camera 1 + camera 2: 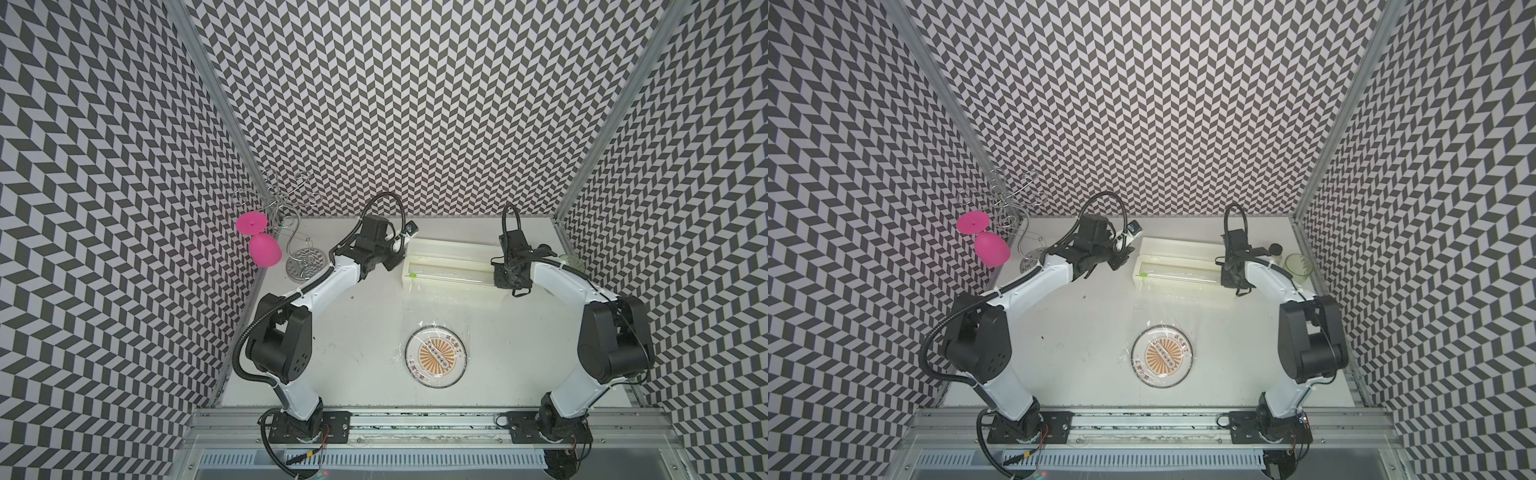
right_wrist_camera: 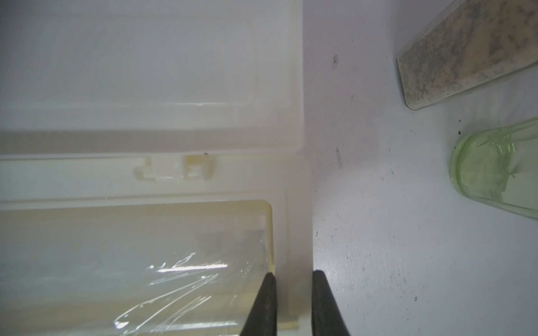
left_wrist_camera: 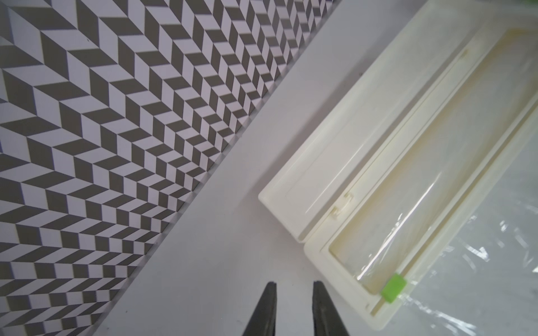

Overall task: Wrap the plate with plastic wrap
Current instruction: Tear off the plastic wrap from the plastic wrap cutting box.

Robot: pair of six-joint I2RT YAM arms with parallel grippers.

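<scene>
1. plate [image 1: 435, 356] lies flat on the white worktop [image 1: 353, 332], in the near middle between the two arm bases and a little toward the right arm. both end effectors are well apart from it.
2. its orange sunburst faces up, and the row of dots across the centre runs on a diagonal, from far-left to near-right.
3. plastic wrap [image 3: 471, 261] shows as wrinkled glossy film on the worktop, just beside the front edge of the dispenser box [image 3: 334, 160]. in both top views similar glints lie over and around the plate.
4. the dispenser box sits at the far side with its long axis running left to right. its lid is folded open toward the back wall, and the green tab [image 3: 393, 288] is at its left end.
5. left end effector [image 3: 294, 283] hovers over bare worktop just off the box's left end, fingers slightly parted with nothing between them.
6. right end effector [image 2: 294, 273] is at the box's right end. one finger is over the film in the tray and the other is over the worktop, with the end wall between them. whether it clamps that wall i cannot tell.
7. green cup [image 2: 495, 171] stands near the box's right end.
</scene>
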